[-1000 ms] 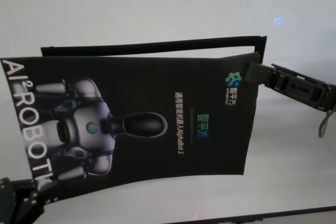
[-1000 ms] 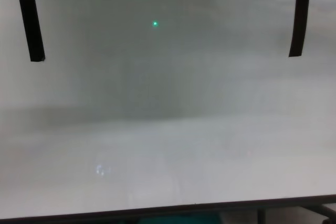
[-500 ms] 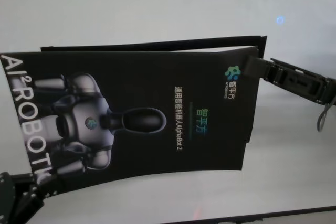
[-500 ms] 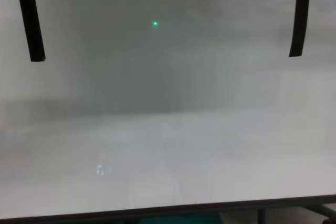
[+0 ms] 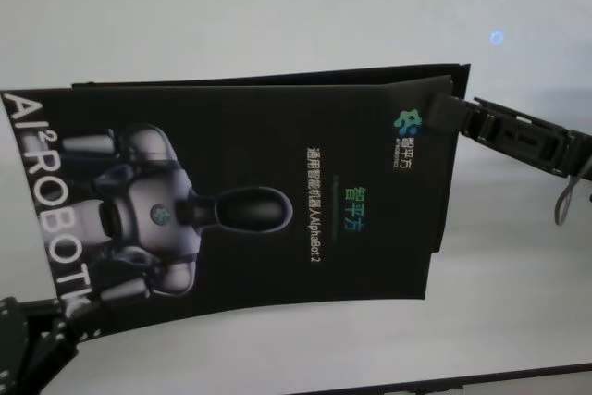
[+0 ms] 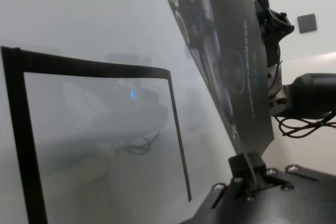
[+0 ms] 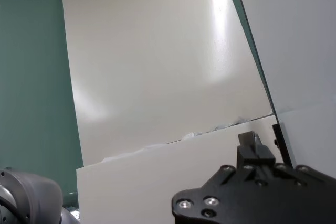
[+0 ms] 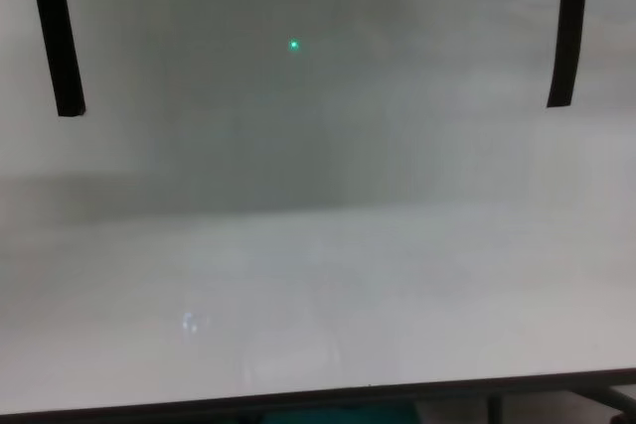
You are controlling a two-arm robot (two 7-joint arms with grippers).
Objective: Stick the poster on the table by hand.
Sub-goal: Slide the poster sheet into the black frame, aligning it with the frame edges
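The black glossy poster (image 5: 259, 201) with the grey-white robot picture and white letters hangs above the white table (image 5: 277, 6), held at two opposite corners. My right gripper (image 5: 442, 116) is shut on its far right corner. My left gripper (image 5: 69, 321) is shut on its near left corner. The left wrist view shows the poster (image 6: 231, 61) edge-on, tilted, with my left gripper (image 6: 247, 165) clamped on its corner. The right wrist view shows the poster's white back (image 7: 157, 93) in my right gripper (image 7: 251, 142). The chest view shows the table and the poster's dark edge across the top.
Narrow black strips (image 5: 277, 76) mark a frame on the table under the poster; they also show in the left wrist view (image 6: 176, 129) and as two short legs in the chest view (image 8: 60, 47). The table's dark near edge (image 8: 318, 399) runs along the front.
The poster has shifted slightly away from me with both grippers; its far edge now covers more of the black strip frame. Both grips hold unchanged.
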